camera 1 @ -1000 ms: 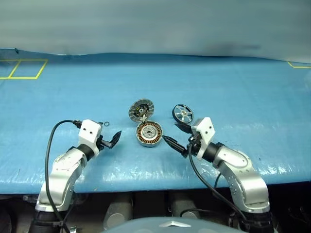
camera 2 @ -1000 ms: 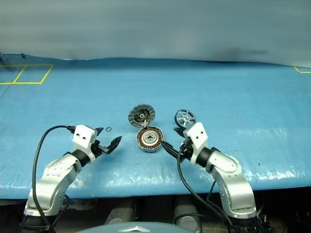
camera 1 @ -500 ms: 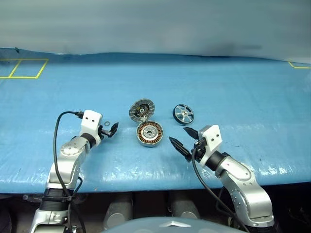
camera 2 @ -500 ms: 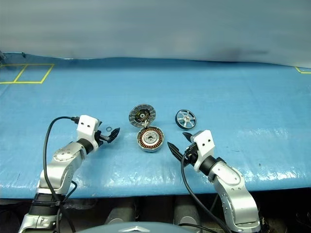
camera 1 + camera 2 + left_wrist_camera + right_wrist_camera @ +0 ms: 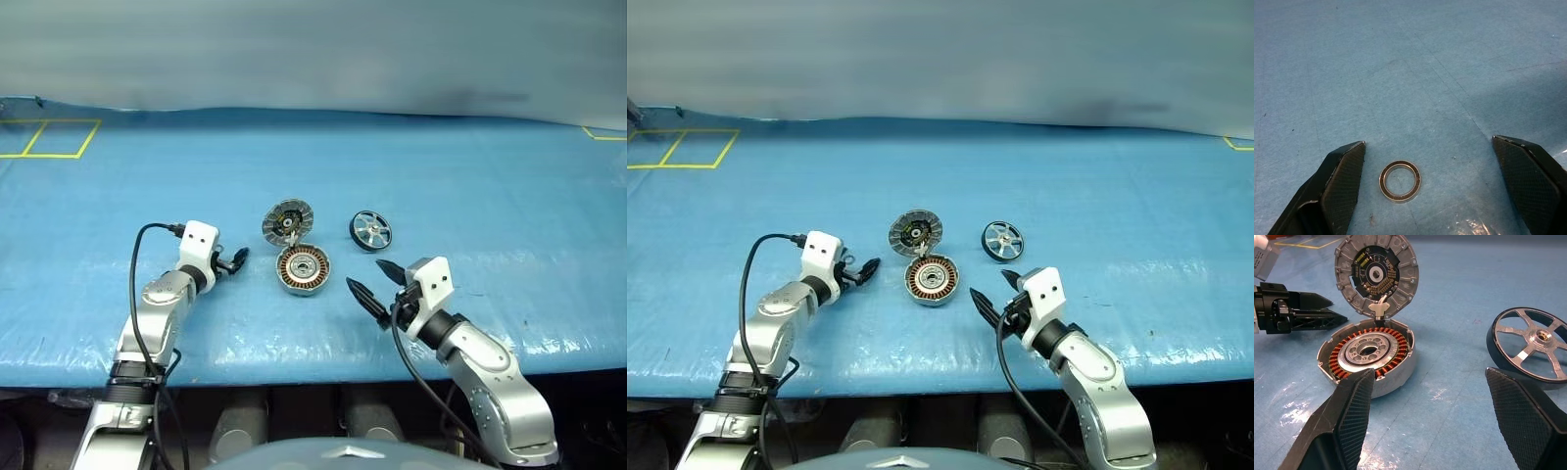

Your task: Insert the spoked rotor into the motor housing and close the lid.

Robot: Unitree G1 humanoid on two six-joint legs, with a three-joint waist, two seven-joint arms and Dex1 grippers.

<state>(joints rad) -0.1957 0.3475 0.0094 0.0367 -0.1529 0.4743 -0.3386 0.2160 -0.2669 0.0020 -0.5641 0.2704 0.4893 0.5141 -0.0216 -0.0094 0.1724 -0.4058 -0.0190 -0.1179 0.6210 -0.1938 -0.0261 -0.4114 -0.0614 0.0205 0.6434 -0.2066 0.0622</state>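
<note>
1. You have a blue table [image 5: 470,186] carrying everything.
2. Your right gripper [image 5: 370,281] hangs near the housing's right side, fingers spread wide, holding nothing.
3. Your left gripper [image 5: 1435,188] sits left of the housing, fingers wide apart and empty, with a small ring [image 5: 1399,181] lying on the table between them.
4. The housing [image 5: 1369,357] lies open at the centre, copper windings showing.
5. Its lid [image 5: 1376,276] stands up on the hinge at the far edge.
6. The spoked rotor [image 5: 369,231] rests on the table, right of the lid, apart from the housing.
</note>
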